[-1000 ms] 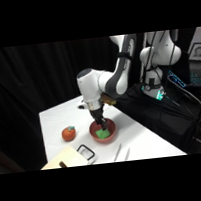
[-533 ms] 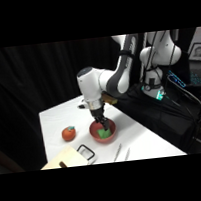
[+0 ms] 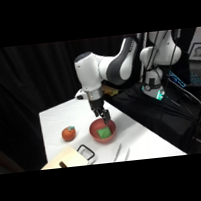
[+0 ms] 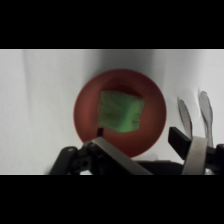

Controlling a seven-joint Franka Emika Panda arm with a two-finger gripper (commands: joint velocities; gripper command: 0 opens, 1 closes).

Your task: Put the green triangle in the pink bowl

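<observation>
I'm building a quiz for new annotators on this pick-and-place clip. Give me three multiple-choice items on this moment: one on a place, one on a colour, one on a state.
1. Where is the green triangle?
A. On the bare table beside the fruit
B. Inside the pink bowl
C. Between the tool's fingers

2. What colour is the round fruit's body?
A. Red-orange
B. Blue
C. Yellow

3. How does the tool stand?
A. Shut on the triangle
B. Open, above the bowl
C. Resting flat on the table

Answers:
1 B: the green triangle lies inside the pink bowl, its rim all around it.
2 A: the fruit is red-orange, apart from the bowl on the white table.
3 B: in the wrist view the tool has its fingers spread apart, with nothing between them, over the bowl.
</observation>
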